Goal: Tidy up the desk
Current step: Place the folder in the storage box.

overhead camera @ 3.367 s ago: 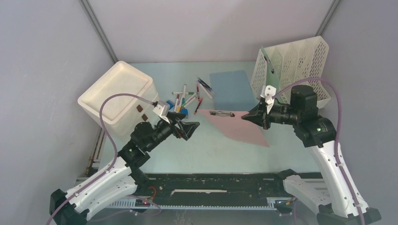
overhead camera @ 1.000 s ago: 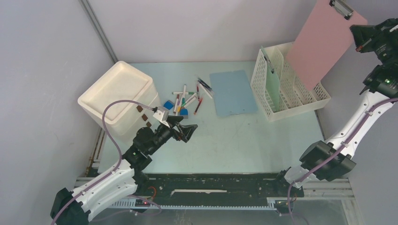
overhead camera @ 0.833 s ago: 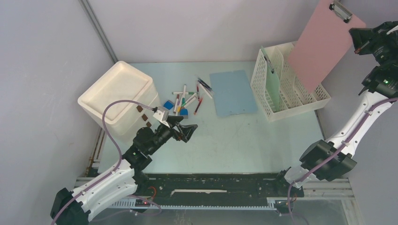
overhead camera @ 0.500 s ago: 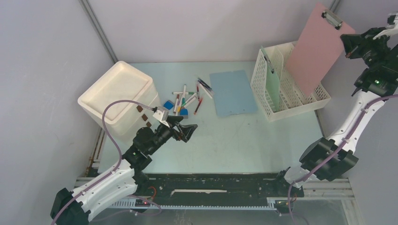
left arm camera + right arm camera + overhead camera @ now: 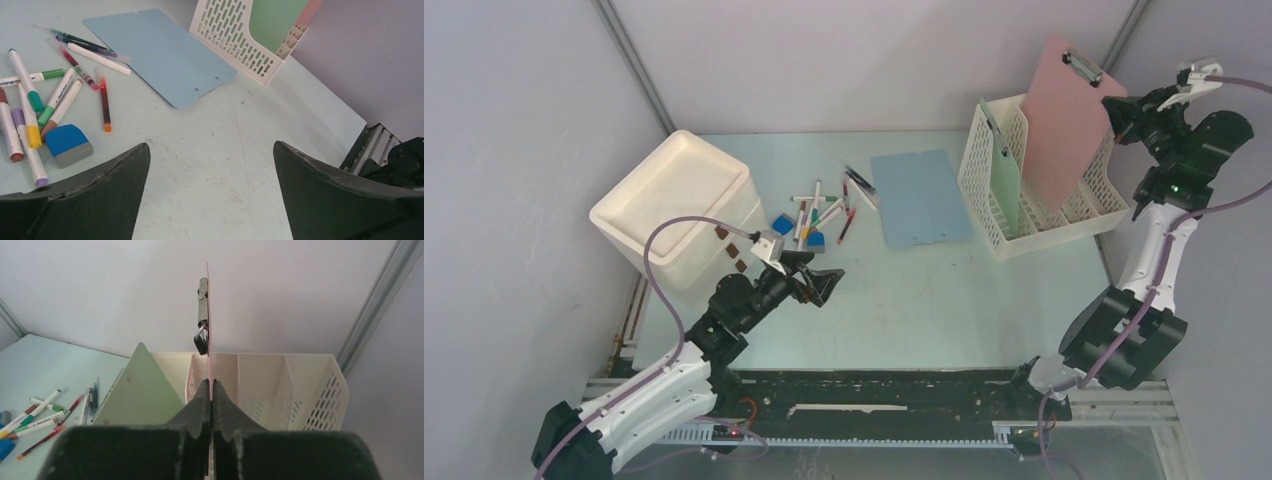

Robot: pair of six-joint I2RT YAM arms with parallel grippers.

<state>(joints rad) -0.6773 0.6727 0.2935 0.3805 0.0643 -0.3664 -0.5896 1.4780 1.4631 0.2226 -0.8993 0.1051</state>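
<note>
Top view: the right gripper [image 5: 1118,110] pinches a pink clipboard [image 5: 1062,120] upright over the white file rack [image 5: 1079,215] at the back right of the mint-green desk [image 5: 924,290]; the left gripper [image 5: 822,278] hovers empty, jaws wide. Left wrist: markers [image 5: 35,100] and a blue board [image 5: 155,50] lie on the desk. Right wrist: fingers [image 5: 202,400] closed on the clipboard's edge

The top view looks steeply down from above and behind the arm bases, taking in the whole desk [image 5: 924,300]. The left wrist view sits low and near the desk, facing past the left gripper [image 5: 210,146] toward pens [image 5: 50,95] and rack [image 5: 227,35]. The right wrist view looks along the right gripper [image 5: 210,385], edge-on to the clipboard [image 5: 203,310], into the same rack, pens at left.
</note>
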